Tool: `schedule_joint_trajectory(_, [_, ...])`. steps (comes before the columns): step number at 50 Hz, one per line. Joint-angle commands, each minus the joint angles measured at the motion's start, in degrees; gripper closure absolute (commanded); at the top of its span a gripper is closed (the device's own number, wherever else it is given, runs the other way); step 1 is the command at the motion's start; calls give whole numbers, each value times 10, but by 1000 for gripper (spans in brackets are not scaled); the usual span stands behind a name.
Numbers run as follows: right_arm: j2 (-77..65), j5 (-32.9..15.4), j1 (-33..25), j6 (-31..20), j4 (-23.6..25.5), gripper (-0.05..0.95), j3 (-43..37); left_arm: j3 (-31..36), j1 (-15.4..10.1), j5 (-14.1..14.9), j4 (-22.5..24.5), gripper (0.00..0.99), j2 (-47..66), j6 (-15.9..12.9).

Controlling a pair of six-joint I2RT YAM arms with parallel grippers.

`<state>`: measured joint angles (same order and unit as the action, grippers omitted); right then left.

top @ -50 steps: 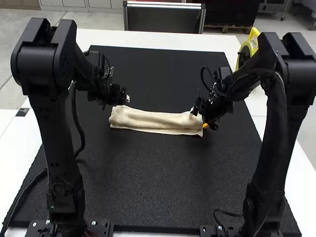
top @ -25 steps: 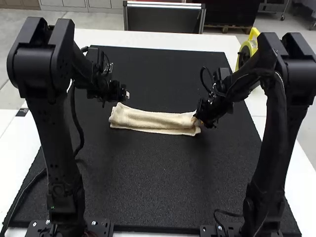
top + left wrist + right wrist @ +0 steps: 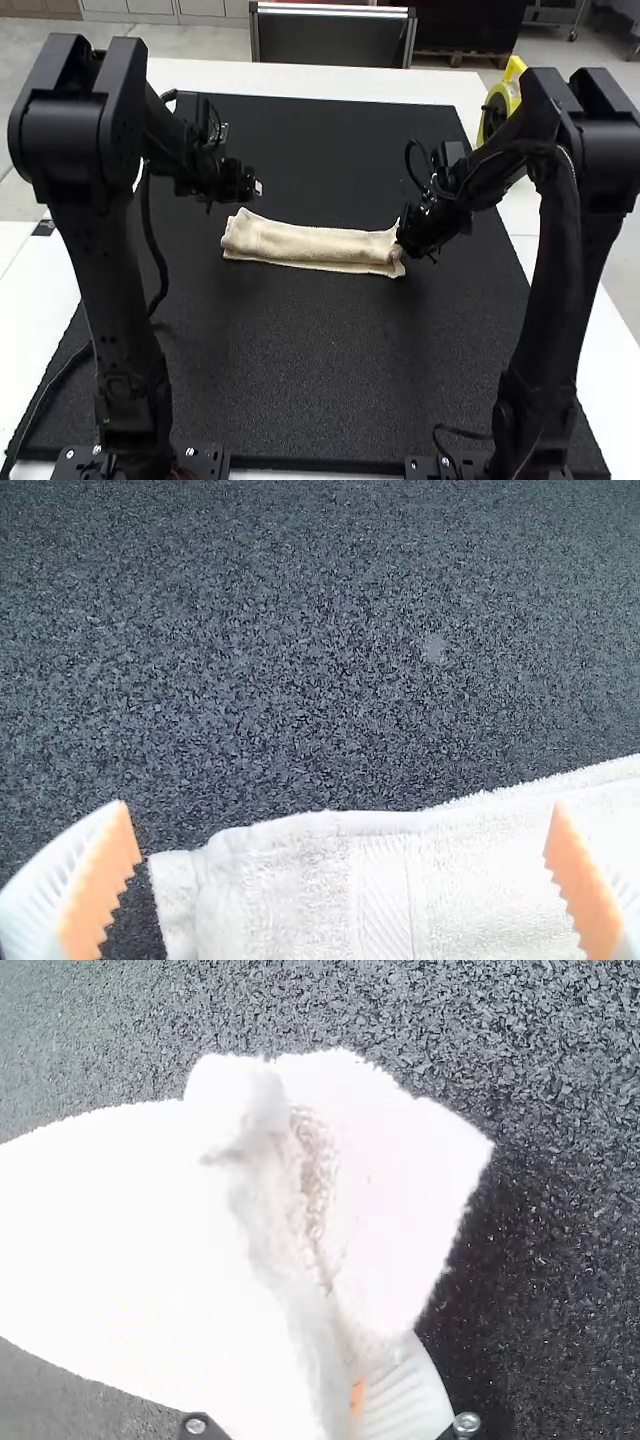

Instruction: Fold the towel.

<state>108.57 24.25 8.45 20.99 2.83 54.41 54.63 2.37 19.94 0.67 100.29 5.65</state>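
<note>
High view: the towel [image 3: 312, 245] lies as a long, narrow folded strip across the middle of the mat [image 3: 300, 370], its layers showing along the near edge. The left end effector [image 3: 257, 188] hangs just beyond one end, and the right end effector [image 3: 400, 243] is down at the other. Left wrist view: orange pads [image 3: 105, 875] stand wide apart with nothing gripped, the towel's end and woven band [image 3: 382, 900] lying near them. The looped cloth looks light, limp and hardly slippery, so I'd take that end just in from its edge, catching all layers, since a shallow pinch may lift only the top one. Right wrist view: the right end effector looks clamped on the towel's end, which bunches into a ridge against a ribbed finger [image 3: 405, 1400]. Nothing here seems fragile; firm pressure should be safe, though the gathered corner will probably need smoothing flat afterwards.
</note>
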Motion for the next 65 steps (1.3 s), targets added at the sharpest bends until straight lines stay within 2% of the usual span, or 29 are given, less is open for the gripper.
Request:
schedule_joint_trajectory(1, [-18, 8, -9, 2, -2, 921, 3, 11, 7, 11, -1, 38, -25, 4])
schedule_joint_trajectory(9, [-26, 9, -44, -2, -1, 921, -1, 11, 6, 11, -6, 38, -38, 4])
schedule_joint_trajectory(17, [-33, 10, -54, -8, 1, 921, -3, 11, 8, 11, -8, 38, -59, 4])
schedule_joint_trajectory(30, [-54, 0, -61, -5, 0, 921, -2, 11, 23, 11, -22, 38, -90, 5])
schedule_joint_trajectory(48, [-75, 1, -115, -7, 2, 921, -16, 4, 35, 11, -34, 38, -134, 5])
schedule_joint_trajectory(65, [-83, 2, -89, 1, 11, 921, 4, -11, 47, 11, -38, 38, -165, 7])
